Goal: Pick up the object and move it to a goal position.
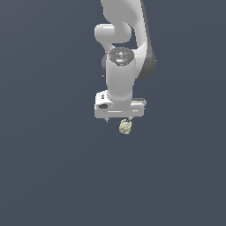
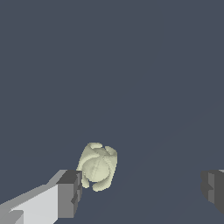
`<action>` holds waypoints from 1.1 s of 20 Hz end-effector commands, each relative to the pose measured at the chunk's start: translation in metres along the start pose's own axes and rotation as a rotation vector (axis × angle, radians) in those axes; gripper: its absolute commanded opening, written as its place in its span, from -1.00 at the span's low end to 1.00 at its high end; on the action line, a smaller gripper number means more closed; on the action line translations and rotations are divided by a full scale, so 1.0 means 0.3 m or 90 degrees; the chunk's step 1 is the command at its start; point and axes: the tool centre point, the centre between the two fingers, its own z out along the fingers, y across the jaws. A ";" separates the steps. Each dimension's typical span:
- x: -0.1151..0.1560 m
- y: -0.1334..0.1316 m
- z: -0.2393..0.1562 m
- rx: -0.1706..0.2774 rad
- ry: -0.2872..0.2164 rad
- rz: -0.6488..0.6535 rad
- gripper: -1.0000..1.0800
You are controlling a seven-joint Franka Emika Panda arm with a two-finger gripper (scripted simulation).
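With jaws spread wide and empty, the gripper (image 2: 141,192) hangs over the object (image 2: 97,166), which sits just beside one finger (image 2: 70,194) (off-centre, not mid-gap). Reads as pre-grasp alignment. Next move: shift sideways to centre it, descend, then close.

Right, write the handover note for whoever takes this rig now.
Claw: open, jaws wide apart, holding nothing.
Object: the pale yellow-green blob sits on the dark surface, close beside one finger rather than centred; the other finger is far off. In the exterior view the blob shows just under the claw's edge.
Done: the claw is down near the blob.
Left: centre the claw over the blob, close, lift, carry to the goal. No goal marker is visible in either view.
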 end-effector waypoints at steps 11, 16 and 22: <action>0.009 0.021 0.000 0.015 -0.005 0.014 0.92; 0.004 0.014 0.011 0.014 -0.005 0.019 0.92; -0.017 -0.015 0.058 0.010 -0.006 0.046 0.92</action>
